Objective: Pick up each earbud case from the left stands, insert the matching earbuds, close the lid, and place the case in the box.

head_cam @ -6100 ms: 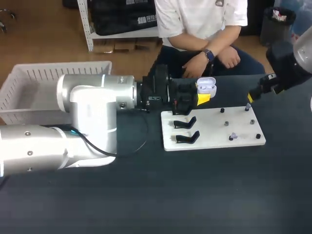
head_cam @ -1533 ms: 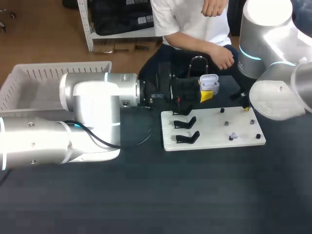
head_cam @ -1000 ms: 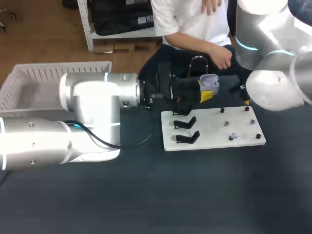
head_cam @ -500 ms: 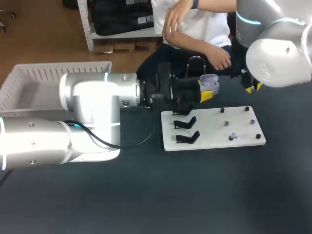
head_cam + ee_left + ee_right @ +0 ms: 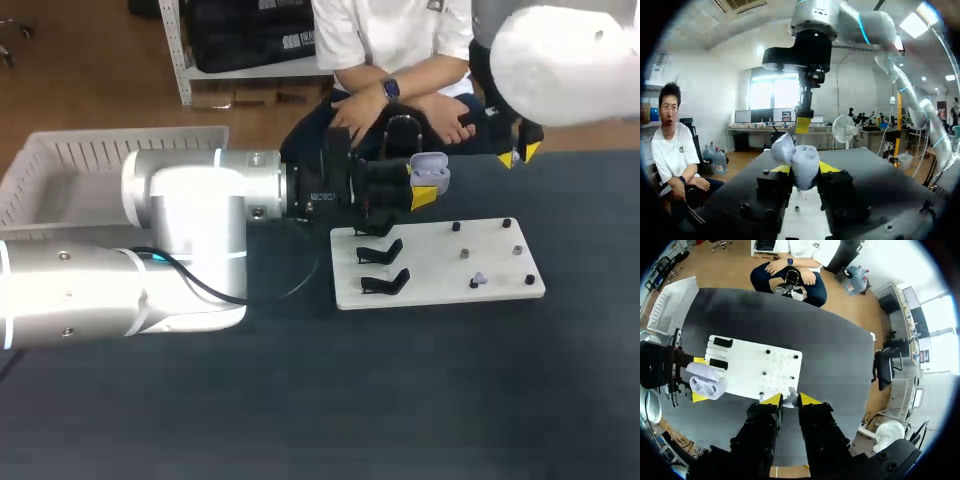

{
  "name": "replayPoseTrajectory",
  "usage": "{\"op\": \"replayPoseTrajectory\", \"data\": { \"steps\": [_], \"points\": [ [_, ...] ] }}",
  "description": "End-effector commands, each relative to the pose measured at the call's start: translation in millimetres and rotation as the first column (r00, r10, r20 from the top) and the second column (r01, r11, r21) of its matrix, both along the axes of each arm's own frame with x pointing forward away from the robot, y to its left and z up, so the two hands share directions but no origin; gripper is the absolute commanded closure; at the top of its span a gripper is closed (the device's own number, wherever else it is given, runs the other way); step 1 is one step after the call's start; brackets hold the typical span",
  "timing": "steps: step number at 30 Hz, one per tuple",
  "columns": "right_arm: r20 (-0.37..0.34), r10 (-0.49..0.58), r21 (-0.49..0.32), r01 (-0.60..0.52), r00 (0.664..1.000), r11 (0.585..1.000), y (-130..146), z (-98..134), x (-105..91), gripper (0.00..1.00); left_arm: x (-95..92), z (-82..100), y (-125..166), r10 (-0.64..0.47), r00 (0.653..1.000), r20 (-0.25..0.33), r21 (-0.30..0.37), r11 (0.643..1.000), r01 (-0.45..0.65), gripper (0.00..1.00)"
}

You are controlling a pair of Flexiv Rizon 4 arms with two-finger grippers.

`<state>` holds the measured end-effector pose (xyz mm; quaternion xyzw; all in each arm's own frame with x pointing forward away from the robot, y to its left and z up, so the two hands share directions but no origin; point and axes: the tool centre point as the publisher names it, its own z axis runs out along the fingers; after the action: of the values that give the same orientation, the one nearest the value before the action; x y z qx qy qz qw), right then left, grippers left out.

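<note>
Left jaws are clamped on the open earbud case — lid up, held off the tabletop near the white board. Right jaws hang off to the case's right, well apart from it — nearly together, pinching a small pale earbud between the yellow tips.

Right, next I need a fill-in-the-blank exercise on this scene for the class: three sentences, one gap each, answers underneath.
1. The left gripper holds the earbud case, whose lid is ____.
2. All three black stands on the white board are ____.
3. Between its yellow tips, the right gripper grips a small white ____.

Missing words: open; empty; earbud.
</note>
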<state>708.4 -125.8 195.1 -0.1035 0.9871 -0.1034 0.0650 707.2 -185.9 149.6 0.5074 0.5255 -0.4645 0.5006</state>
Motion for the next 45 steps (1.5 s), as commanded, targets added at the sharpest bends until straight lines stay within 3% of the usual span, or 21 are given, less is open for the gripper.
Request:
{"op": "replayPoseTrajectory", "data": {
  "steps": [1, 4, 19, 20, 25, 31, 37, 38, 45],
  "points": [
    [0.014, -0.033, -0.022, 0.033, 0.999, 0.999, 7, 18, -16.8, 1.00, -1.7, -1.4, 0, 0.007, 1.000, 0.005, -0.007, 1.000, -0.007, 1.00],
    [0.024, -0.057, -0.017, 0.057, 0.998, 0.998, 10, 26, -24.1, 1.00, -1.7, -1.4, 0, 0.007, 1.000, 0.005, -0.007, 1.000, -0.007, 1.00],
    [0.024, -0.057, -0.017, 0.057, 0.998, 0.998, 10, 26, -24.1, 1.00, -1.7, -1.4, 0, 0.007, 1.000, 0.005, -0.007, 1.000, -0.007, 1.00],
    [0.013, -0.112, -0.045, 0.113, 0.994, 0.993, 9, 24, -21.7, 1.00, -1.7, -1.4, 0, 0.007, 1.000, 0.005, -0.007, 1.000, -0.007, 1.00],
    [0.078, -0.319, -0.007, 0.321, 0.944, 0.947, 28, 36, -23.3, 1.00, -1.7, -1.4, 0, 0.007, 1.000, 0.005, -0.007, 1.000, -0.007, 1.00],
    [0.149, -0.472, 0.018, 0.475, 0.869, 0.880, 50, 54, -32.1, 1.00, -1.7, -1.4, 0, 0.007, 1.000, 0.005, -0.007, 1.000, -0.007, 1.00],
    [0.129, -0.556, 0.115, 0.544, 0.821, 0.831, 59, 58, -42.8, 1.00, -1.7, -1.4, 0, 0.007, 1.000, 0.005, -0.007, 1.000, -0.007, 1.00],
    [0.123, -0.598, 0.126, 0.585, 0.792, 0.801, 60, 59, -45.8, 1.00, -1.7, -1.4, 0, 0.007, 1.000, 0.005, -0.007, 1.000, -0.007, 1.00],
    [0.111, -0.654, 0.208, 0.626, 0.748, 0.752, 69, 62, -57.2, 1.00, -1.7, -1.4, 0, 0.007, 1.000, 0.005, -0.007, 1.000, -0.007, 1.00]
  ]
}}
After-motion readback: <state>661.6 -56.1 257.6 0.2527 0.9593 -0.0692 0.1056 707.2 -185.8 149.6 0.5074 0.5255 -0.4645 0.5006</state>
